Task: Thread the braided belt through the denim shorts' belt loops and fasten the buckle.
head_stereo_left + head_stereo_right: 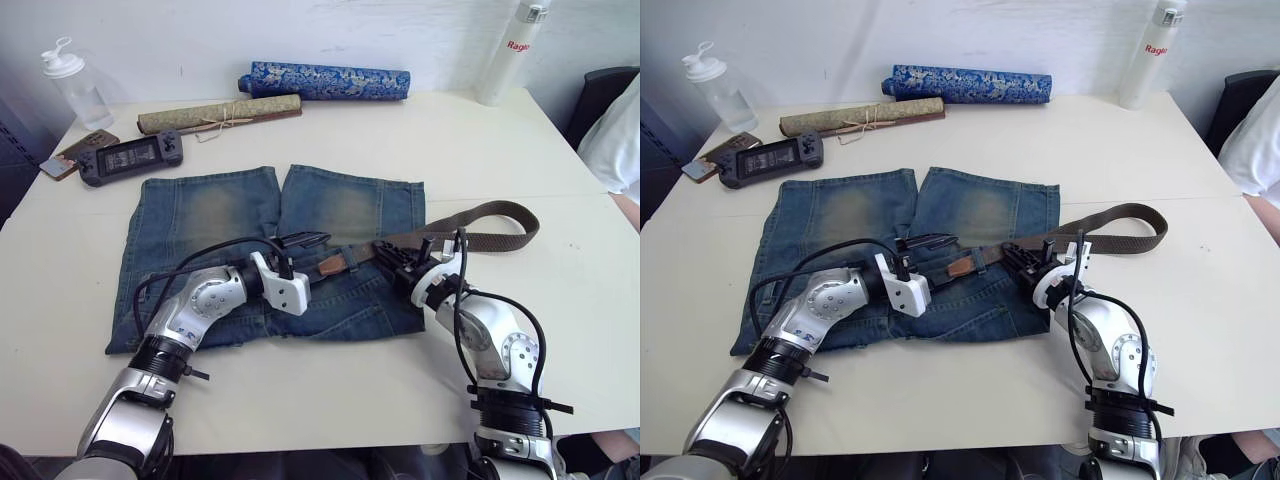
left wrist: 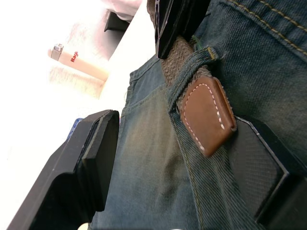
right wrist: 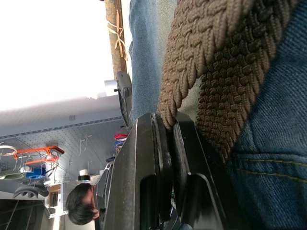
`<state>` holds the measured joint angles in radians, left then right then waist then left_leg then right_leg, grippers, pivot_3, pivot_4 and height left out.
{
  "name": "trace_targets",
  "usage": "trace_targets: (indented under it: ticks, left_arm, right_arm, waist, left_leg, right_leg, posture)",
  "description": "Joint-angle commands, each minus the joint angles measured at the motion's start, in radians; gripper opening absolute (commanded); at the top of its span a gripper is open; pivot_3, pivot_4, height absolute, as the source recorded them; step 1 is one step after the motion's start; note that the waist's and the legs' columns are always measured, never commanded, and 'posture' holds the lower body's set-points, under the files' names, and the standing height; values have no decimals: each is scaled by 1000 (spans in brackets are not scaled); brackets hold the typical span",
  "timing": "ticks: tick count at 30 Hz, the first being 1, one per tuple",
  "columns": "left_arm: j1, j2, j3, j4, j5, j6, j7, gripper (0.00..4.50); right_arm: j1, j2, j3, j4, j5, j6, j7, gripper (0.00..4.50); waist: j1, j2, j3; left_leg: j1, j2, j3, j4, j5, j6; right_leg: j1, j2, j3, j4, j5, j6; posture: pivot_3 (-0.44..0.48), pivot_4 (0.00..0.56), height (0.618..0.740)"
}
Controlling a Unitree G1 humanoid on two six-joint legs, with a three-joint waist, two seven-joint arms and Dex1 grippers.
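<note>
The denim shorts point(image 1: 250, 215) lie flat on the white table point(image 1: 500, 150), waistband toward me. The braided belt point(image 1: 500, 228) curls in a loop on the table to the right, then runs left along the waistband. Its tan leather tip point(image 1: 333, 265) pokes out past a belt loop point(image 2: 197, 61). My left gripper point(image 1: 318, 255) is open around that tip, and one of its fingers point(image 2: 266, 163) lies under the tip. My right gripper point(image 1: 392, 262) is shut on the belt just right of the loop, pinching the braid point(image 3: 192, 62). I cannot make out the buckle.
At the back of the table lie a blue patterned roll point(image 1: 325, 80) and a tan roll point(image 1: 218, 113). A handheld console point(image 1: 130, 157) and a clear bottle point(image 1: 75, 85) sit back left, a white bottle point(image 1: 510, 50) back right. A person's sleeve point(image 1: 618, 140) shows at the right edge.
</note>
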<state>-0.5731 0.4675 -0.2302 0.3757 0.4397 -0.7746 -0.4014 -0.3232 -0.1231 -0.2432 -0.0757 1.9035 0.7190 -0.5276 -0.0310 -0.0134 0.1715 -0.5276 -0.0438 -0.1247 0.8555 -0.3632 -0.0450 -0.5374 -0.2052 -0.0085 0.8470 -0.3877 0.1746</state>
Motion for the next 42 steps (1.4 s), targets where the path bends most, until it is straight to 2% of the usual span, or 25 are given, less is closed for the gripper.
trace_targets:
  ticks: [1, 4, 6, 7, 8, 11, 13, 14, 23, 27, 30, 31, 36, 40, 42]
  left_arm:
    - [-5, 5, -16, 6, 2, -5, 17, 3627]
    - [2, 16, -21, -8, -9, -15, 12, 3627]
    - [5, 23, -25, -10, -10, -20, 10, 3124]
    - [5, 27, -29, -10, -9, -22, 9, 2828]
    - [5, 29, -31, -10, -9, -21, 8, 2194]
    - [6, 31, -36, -13, -8, -16, 6, 1149]
    - [7, 32, -39, -20, -5, -12, 6, 163]
    - [6, 34, -42, -26, 3, -9, 6, 72]
    - [18, 58, -55, -99, 56, 17, -1, 72]
    - [28, 60, -58, -119, 55, 40, -9, 0]
    - [39, 63, -61, -134, 53, 50, -12, 0]
    - [41, 64, -61, -139, 53, 54, -12, 0]
    - [49, 67, -63, -155, 47, 70, -14, 0]
    - [58, 61, -71, -160, 42, 80, -15, 0]
    - [59, 59, -73, -163, 39, 83, -16, 0]
  right_arm:
    - [26, 10, 29, 1, -12, 7, -2, 0]
    - [26, 9, 27, 2, -14, 5, 0, 0]
    - [27, 8, 26, 4, -16, 6, 3, 0]
    - [27, 7, 26, 6, -16, 6, 4, 0]
    - [27, 7, 26, 6, -16, 6, 4, 0]
    - [27, 5, 26, 6, -15, 7, 4, 0]
    - [26, 3, 26, 7, -15, 8, 5, 0]
    - [26, 2, 26, 7, -16, 8, 5, 0]
    - [26, -6, 23, -17, -20, 1, -4, 0]
    - [27, -21, 2, -100, 2, -15, 0, 1481]
    - [49, -62, -20, -181, 3, -16, 24, 2918]
    - [64, -101, -18, -214, -15, 5, 47, 3272]
    - [124, -295, -27, -402, -96, 58, 204, 3272]
    - [165, -505, 16, -601, -348, 124, 464, 3272]
    - [202, -553, 59, -634, -457, 121, 499, 3272]
  waist:
    - [0, 0, 0]
    - [0, 0, 0]
    - [0, 0, 0]
    - [0, 0, 0]
    - [0, 0, 0]
    - [0, 0, 0]
    - [0, 1, -2]
    - [0, 3, -3]
    - [0, 3, -3]
    - [1, 3, -2]
    - [1, 6, -1]
    - [2, 6, -1]
    - [2, 6, -1]
    - [5, 7, 0]
    - [6, 5, -2]
  left_leg:
    - [0, 0, 0, 0, 0, 0]
    - [0, 0, 0, 0, 0, 0]
    - [0, 0, 0, 0, 0, 0]
    - [0, 0, 0, 0, 0, 0]
    - [0, 0, 0, 0, 0, 0]
    - [0, 0, 0, 0, 0, 0]
    - [0, 0, 0, 0, 0, 0]
    - [0, 0, 0, 0, 0, 0]
    - [0, 0, 0, 0, 0, 1]
    - [0, 0, -1, 0, 0, 1]
    - [-1, 0, 0, 0, 0, 1]
    - [-1, 0, 0, 0, 0, 1]
    - [0, 0, 0, -1, -1, 1]
    - [0, 0, 0, -2, -1, 1]
    - [2, 0, -1, -4, -1, 2]
  right_leg:
    - [0, 0, 0, 0, 0, 0]
    - [0, 0, 0, 0, 0, 0]
    - [0, 0, 0, 0, 0, 0]
    - [0, 0, 0, 0, 0, 0]
    - [0, 0, 0, 0, 0, 0]
    - [0, 0, 0, 0, 0, 0]
    - [0, 0, 0, 0, 0, 0]
    - [0, 0, 0, 0, 0, 0]
    - [0, 1, 1, 0, 0, 0]
    - [0, 1, 1, -1, 0, 0]
    - [-1, 1, 2, -1, 0, 0]
    - [-1, 1, 2, -1, 0, 0]
    - [0, 1, 2, -2, 0, 0]
    - [0, 1, 2, -4, 0, 1]
    - [3, 2, 1, -9, 0, 3]
  posture:
    - [0, 150, 637]
    - [0, 150, 637]
    - [0, 150, 637]
    - [0, 150, 637]
    - [0, 150, 637]
    - [0, 150, 637]
    - [0, 150, 637]
    - [0, 150, 637]
    - [0, 150, 637]
    - [0, 150, 637]
    - [0, 150, 637]
    - [0, 150, 637]
    - [0, 150, 637]
    - [0, 150, 637]
    - [0, 150, 637]
